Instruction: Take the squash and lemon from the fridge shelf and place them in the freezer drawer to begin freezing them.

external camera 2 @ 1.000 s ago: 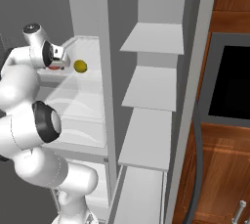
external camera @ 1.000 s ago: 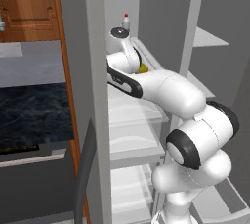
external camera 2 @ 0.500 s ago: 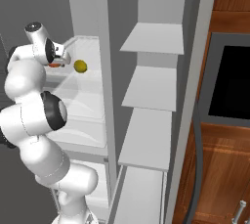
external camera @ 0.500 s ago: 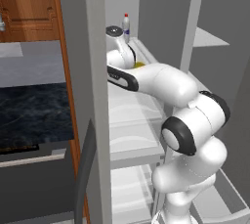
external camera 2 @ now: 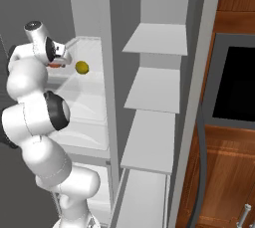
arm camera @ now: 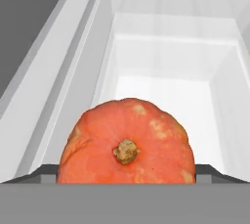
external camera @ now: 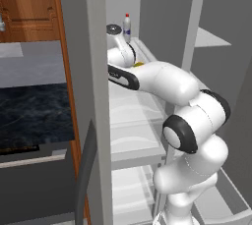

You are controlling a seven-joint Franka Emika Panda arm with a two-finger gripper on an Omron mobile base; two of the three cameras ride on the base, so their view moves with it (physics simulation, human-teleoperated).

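Reaching Into the Fridge for the Squash

Leaning far into the open fridge, the white arm has its gripper (external camera 2: 60, 62) low over the open freezer drawer, right where the squash (arm camera: 127, 142) sits. From the hand view the orange squash looks very big and close, with its little brown stem facing the camera. It lies between the two dark finger tips (arm camera: 41, 173), which peek out on each side of it. I cannot tell if the fingers are already squeezing it or just waiting beside it, because the squash hides the spots where they would touch.

The lemon (external camera 2: 82, 67) rests in the same drawer, just beside the gripper, on the side nearer the middle wall. It is not being touched. A small bottle (external camera: 127, 26) with a red cap stands at the back, out of the way.

My guess is the robot moves the squash second because the hand is lined up with it. The hand points straight at it so the fingers can close on its round sides.

The freezer drawer (external camera: 231, 202) waits pulled open under the gripper. The lemon from the shelf is in it already, as far as I can see.
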